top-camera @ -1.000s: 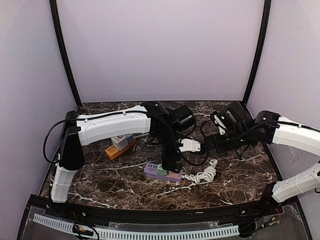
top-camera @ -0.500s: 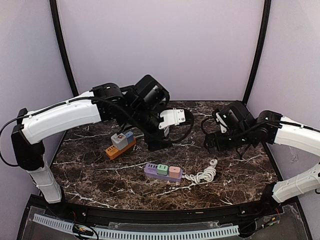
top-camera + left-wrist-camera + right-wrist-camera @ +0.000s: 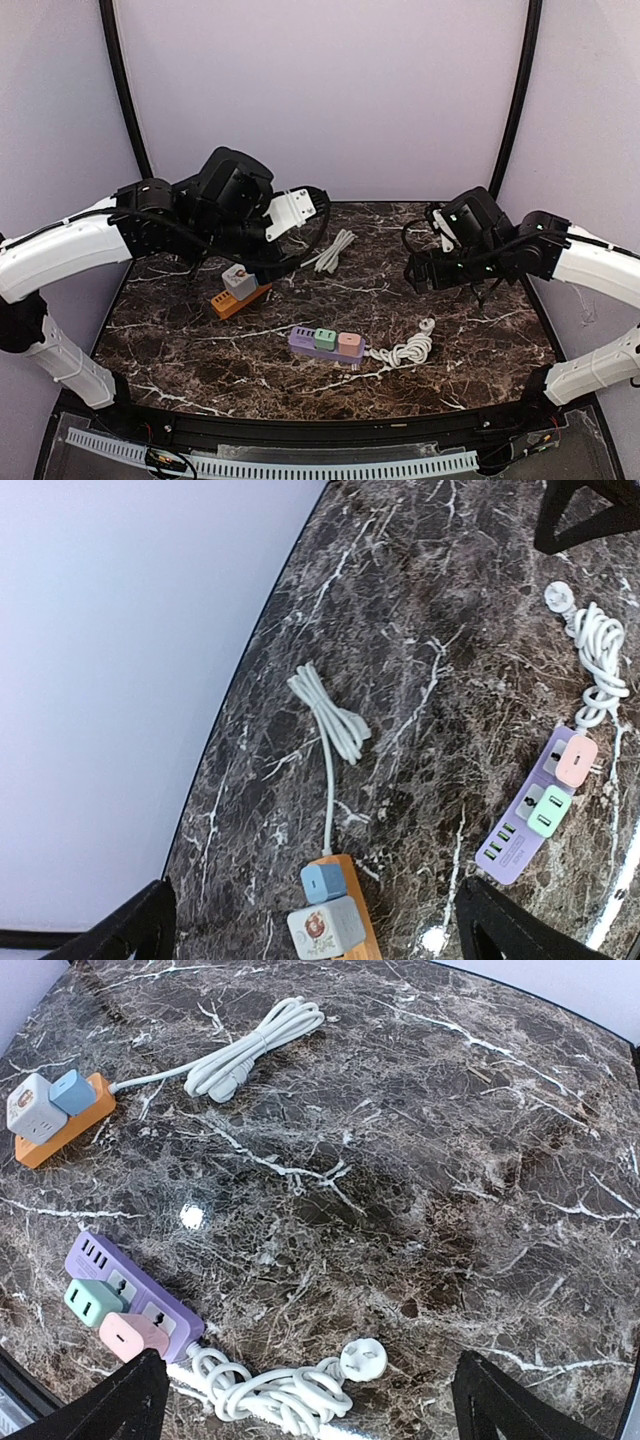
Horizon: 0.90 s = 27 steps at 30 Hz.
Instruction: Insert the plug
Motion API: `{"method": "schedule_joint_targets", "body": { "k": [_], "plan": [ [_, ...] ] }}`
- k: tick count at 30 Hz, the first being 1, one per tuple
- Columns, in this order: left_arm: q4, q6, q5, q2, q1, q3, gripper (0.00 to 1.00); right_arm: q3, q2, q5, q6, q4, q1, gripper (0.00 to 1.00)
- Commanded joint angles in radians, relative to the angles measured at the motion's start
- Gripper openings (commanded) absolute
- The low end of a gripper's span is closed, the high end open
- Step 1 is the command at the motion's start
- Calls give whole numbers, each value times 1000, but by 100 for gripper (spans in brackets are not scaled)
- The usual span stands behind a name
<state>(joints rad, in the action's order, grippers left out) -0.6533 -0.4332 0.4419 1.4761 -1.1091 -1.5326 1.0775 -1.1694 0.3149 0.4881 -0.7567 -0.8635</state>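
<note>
Up and back to the rear left has gone the left arm, off the purple power strip over which it stood a second ago; the right arm has shifted only slightly.

On the dark marble bench the purple power strip lies near the front middle. The orange power strip lies to its left and farther back. A coiled white cord runs from the purple strip's right end, and a second white cord bundle lies toward the rear.

The left end effector hangs high with its jaws wide and nothing between them. In its wrist view the orange strip sits below it, and the purple strip lies well apart, off toward the right-hand fingertip. The right end effector also stands wide and empty, above the bench to the right of the purple strip. In its own view the coiled cord lies between the fingertips and the strip lies at lower left.

The green plug and the pink plug sit side by side in the purple strip. Neither end effector touches them. A grey cube and a blue adapter sit on the orange strip. A round white plug ends the coiled cord and lies loose on the bench.
</note>
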Motion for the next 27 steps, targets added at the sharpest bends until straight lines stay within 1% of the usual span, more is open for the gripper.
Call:
{"method": "schedule_joint_targets", "body": {
  "k": [1, 4, 7, 14, 15, 19, 25, 27],
  "plan": [
    [10, 90, 136, -96, 3, 54, 99, 28, 6, 8, 9, 13, 5, 99],
    [-10, 126, 175, -140, 25, 97, 99, 34, 12, 10, 11, 12, 4, 99],
    [-7, 181, 181, -224, 60, 154, 99, 36, 19, 13, 12, 26, 5, 99],
    [-13, 285, 193, -428, 222, 331, 99, 48, 19, 32, 21, 65, 6, 99],
    [-10, 307, 187, -448, 237, 349, 99, 56, 15, 43, 24, 66, 5, 99],
    [6, 374, 116, -562, 368, 453, 99, 93, 0, 78, 37, 81, 5, 99],
    [14, 425, 82, -668, 484, 589, 99, 122, -19, 146, 49, 87, 6, 99],
    [32, 471, 65, -708, 532, 640, 99, 124, -17, 164, 55, 93, 6, 99]
  ]
}}
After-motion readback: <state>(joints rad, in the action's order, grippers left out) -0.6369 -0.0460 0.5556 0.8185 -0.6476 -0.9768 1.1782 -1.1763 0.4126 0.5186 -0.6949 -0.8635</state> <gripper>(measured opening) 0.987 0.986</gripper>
